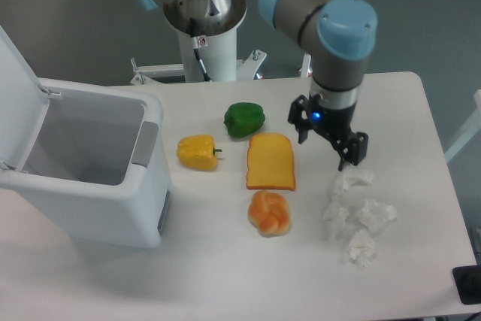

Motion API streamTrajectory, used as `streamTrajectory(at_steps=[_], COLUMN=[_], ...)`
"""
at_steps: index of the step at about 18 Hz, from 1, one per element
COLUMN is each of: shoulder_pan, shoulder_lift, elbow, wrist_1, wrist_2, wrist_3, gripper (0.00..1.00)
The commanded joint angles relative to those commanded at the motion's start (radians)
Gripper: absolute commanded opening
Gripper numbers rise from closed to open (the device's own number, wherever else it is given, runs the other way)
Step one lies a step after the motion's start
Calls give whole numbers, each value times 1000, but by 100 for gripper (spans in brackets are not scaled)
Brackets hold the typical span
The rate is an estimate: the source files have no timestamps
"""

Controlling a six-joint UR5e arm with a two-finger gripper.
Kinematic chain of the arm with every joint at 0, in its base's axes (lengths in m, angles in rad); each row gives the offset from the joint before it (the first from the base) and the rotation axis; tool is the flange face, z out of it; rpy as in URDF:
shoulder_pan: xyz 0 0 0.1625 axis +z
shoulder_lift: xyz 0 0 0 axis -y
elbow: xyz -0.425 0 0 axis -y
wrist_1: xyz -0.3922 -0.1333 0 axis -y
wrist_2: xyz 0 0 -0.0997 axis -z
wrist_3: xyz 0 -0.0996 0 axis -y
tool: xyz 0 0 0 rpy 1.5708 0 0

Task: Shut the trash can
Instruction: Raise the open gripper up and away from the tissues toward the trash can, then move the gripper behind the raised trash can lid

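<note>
Trash can white, lid open, upright.

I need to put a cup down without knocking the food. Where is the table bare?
Bare patches: the front strip of the table, below the bun and right of the trash can, and the far right corner beyond the claw. Crowded: the middle, with both peppers and the bread slice, and the crumpled tissues.

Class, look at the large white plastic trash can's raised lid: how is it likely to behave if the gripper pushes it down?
The flat white lid stands open at the large white plastic trash can's left edge, so it probably swings down on its hinge. It looks like thin rigid plastic, likely light and stiff. The bin seems empty, so a sideways shove might slide it.
</note>
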Motion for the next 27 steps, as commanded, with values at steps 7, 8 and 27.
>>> streamTrajectory(at_steps=[7,8,27], shoulder_pan=[-72,-86,-382], shoulder_lift=[176,196,445], elbow=[-29,-32,-88], wrist_1=[-144,-165,-265], wrist_2=[-25,-25,-215], wrist_3=[-193,-210,-643], gripper=[100,100,100])
